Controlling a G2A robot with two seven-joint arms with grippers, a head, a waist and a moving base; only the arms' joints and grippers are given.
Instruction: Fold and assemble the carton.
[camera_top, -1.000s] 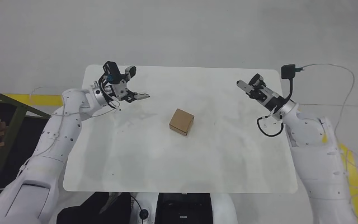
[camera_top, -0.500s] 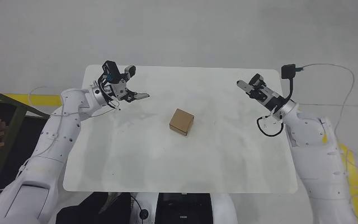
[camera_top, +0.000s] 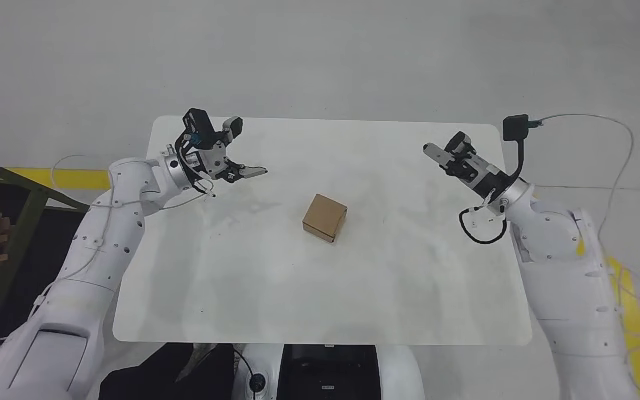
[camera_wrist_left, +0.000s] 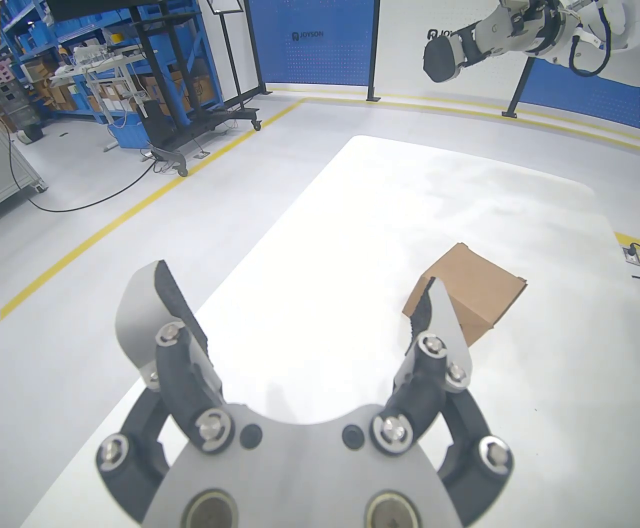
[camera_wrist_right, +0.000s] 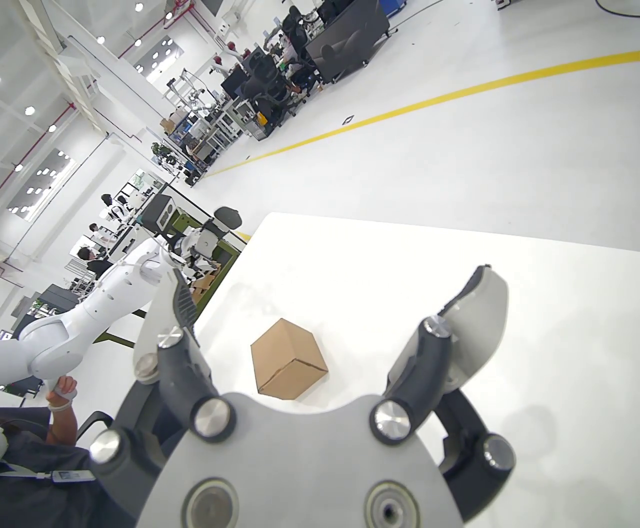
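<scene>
Flanking one brown cardboard carton (camera_top: 325, 217) on the white table (camera_top: 400, 290), left gripper (camera_wrist_left: 295, 280) and right gripper (camera_wrist_right: 332, 282) hover. Both gape wide, empty

Pale glossy floor (camera_wrist_right: 500, 150) with a yellow line (camera_wrist_right: 500, 84), blue wall panels (camera_wrist_left: 320, 60), blue shelving (camera_wrist_left: 30, 30), bright ceiling lights (camera_wrist_right: 30, 110).

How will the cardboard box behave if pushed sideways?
The box looks squat and flat-sided: probably light, likelier to slide on the smooth table than tip or roll. Its thin cardboard walls may dent under a hard squeeze.
</scene>
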